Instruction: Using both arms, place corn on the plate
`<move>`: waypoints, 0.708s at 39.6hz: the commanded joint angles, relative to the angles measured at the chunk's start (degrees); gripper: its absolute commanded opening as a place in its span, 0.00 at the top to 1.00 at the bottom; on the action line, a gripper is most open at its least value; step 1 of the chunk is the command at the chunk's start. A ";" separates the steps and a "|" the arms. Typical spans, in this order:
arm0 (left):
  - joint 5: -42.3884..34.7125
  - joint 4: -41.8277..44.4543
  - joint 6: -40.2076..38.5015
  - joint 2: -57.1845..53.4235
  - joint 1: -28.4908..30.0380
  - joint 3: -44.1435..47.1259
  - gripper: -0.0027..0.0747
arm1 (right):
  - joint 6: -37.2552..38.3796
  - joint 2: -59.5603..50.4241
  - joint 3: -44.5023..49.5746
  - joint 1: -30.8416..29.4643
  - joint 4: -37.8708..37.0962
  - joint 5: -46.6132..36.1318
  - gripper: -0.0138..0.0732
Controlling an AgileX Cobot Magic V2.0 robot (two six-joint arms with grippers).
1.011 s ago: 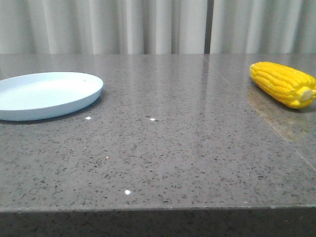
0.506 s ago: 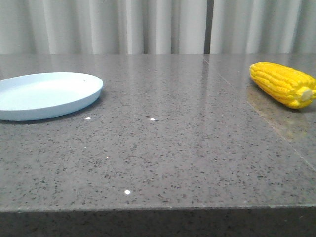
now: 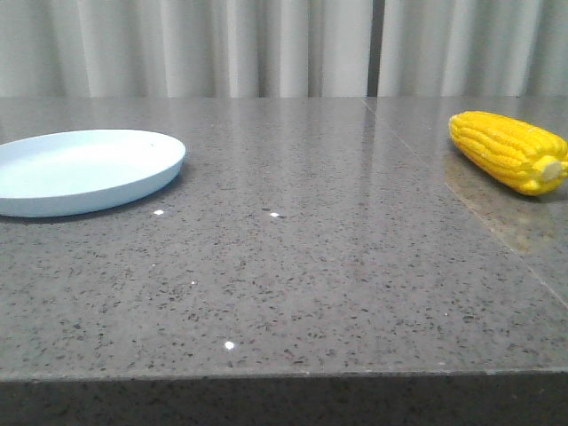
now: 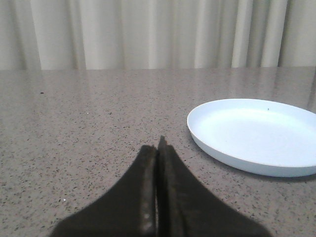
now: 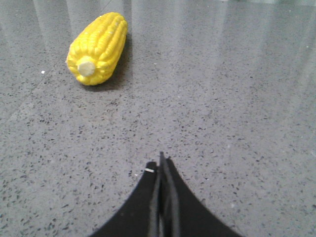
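Note:
The yellow corn (image 3: pixel 508 149) lies on the grey stone table at the far right, its pale stub end toward the camera; it also shows in the right wrist view (image 5: pixel 98 47). The pale blue plate (image 3: pixel 84 169) sits empty at the left and shows in the left wrist view (image 4: pixel 256 134). My left gripper (image 4: pixel 157 148) is shut and empty, short of the plate and to one side of it. My right gripper (image 5: pixel 161 164) is shut and empty, well short of the corn. Neither gripper shows in the front view.
The speckled grey table (image 3: pixel 293 257) has a seam line (image 3: pixel 497 231) running under the corn's side. Pale curtains (image 3: pixel 266 44) hang behind the far edge. The table's front edge (image 3: pixel 284 377) runs across the bottom of the front view.

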 commanded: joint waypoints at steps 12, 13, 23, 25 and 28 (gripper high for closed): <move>-17.00 -0.50 -0.48 -1.22 0.10 -0.99 0.99 | -0.37 -0.96 -2.21 0.13 2.76 -9.28 0.97; -17.00 -0.50 -0.48 -1.22 0.00 -1.70 0.99 | -0.37 -0.96 -2.99 0.13 2.76 -9.12 0.97; -1.24 0.03 0.28 4.06 -0.01 -17.85 0.99 | -0.37 3.01 -18.62 0.13 3.02 -3.85 0.97; 2.02 0.82 0.40 6.90 -0.01 -21.37 0.99 | -0.37 5.65 -21.97 0.13 3.37 -1.50 0.97; 5.64 2.49 0.57 11.77 -0.01 -25.27 0.99 | -0.37 10.28 -26.72 0.13 3.99 0.99 0.97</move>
